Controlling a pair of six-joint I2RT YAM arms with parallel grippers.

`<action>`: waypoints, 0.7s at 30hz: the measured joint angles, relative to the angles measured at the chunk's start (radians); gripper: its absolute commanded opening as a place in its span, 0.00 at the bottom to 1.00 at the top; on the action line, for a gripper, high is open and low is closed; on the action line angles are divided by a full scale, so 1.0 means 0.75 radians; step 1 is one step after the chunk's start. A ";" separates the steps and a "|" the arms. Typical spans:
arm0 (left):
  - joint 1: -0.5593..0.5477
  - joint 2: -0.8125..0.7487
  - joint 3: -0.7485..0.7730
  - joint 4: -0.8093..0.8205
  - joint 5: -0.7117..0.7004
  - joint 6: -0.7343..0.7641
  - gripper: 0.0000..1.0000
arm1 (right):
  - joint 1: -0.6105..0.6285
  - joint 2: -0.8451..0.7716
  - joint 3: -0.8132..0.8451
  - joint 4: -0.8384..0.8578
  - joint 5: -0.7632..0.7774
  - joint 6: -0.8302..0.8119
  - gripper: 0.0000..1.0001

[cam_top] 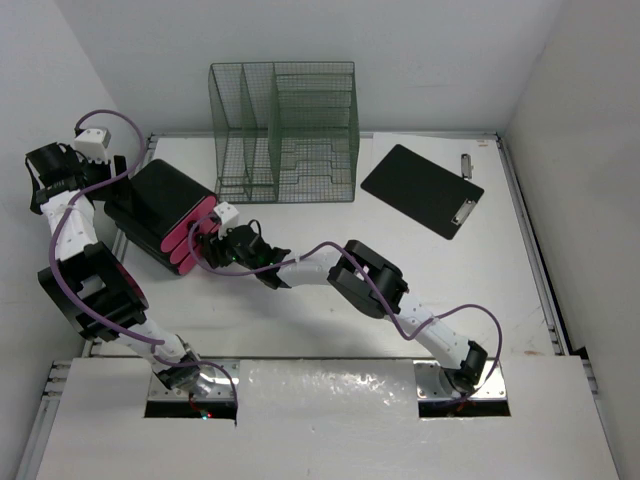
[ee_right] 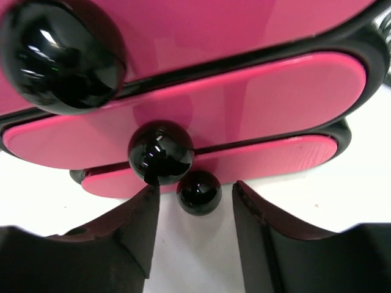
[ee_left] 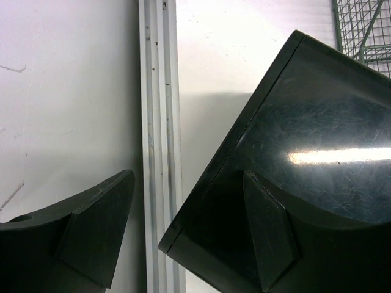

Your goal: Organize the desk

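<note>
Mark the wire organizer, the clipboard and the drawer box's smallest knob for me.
wire organizer [cam_top: 285, 120]: top view, middle of its green mesh.
clipboard [cam_top: 418, 188]: top view, centre of the black board.
smallest knob [ee_right: 198, 193]: right wrist view, front of the black ball.

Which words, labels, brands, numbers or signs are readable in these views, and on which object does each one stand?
None can be read: the black drawer box, its pink drawer fronts, the clipboard, the wire rack and the desk show no text, label or number.
</note>
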 measured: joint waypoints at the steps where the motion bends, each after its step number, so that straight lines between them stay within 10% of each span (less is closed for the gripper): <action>1: 0.000 0.000 0.000 -0.001 0.000 0.000 0.70 | -0.002 0.000 0.004 -0.013 -0.003 0.010 0.46; 21: 0.000 -0.002 0.001 -0.012 0.003 0.005 0.70 | -0.018 0.072 0.071 -0.056 -0.068 0.233 0.32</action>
